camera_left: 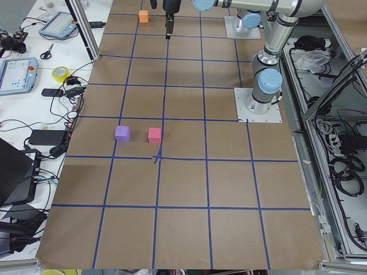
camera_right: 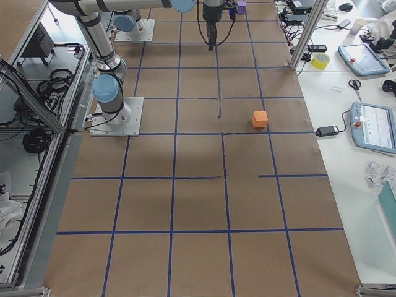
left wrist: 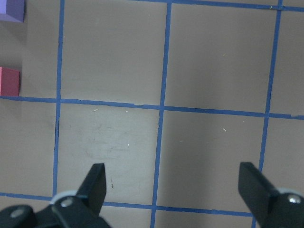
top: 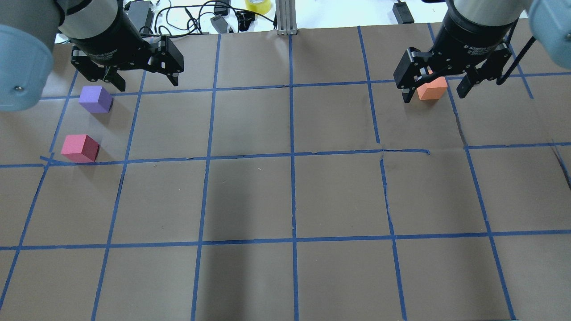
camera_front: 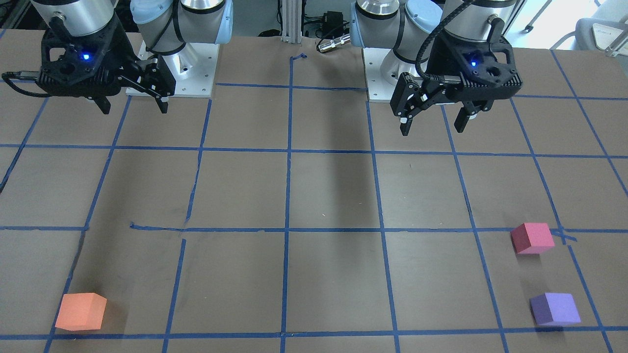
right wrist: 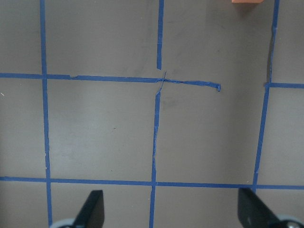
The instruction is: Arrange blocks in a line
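The orange block (camera_front: 81,311) lies alone on my right side of the table, near the far edge; it also shows in the overhead view (top: 432,89) and at the top of the right wrist view (right wrist: 247,2). The pinkish red block (camera_front: 532,238) and the purple block (camera_front: 555,309) lie apart from each other on my left side, and both show at the left edge of the left wrist view, pinkish red (left wrist: 8,80) and purple (left wrist: 10,9). My left gripper (camera_front: 431,122) and right gripper (camera_front: 132,105) hang open and empty high above the middle of the table, far from the blocks.
Blue tape lines (camera_front: 289,230) divide the brown table into squares. The two arm bases (camera_front: 171,73) (camera_front: 387,78) stand at the robot's edge. Cables and a yellow tape roll (top: 258,5) lie beyond the far edge, next to a metal post (top: 285,18).
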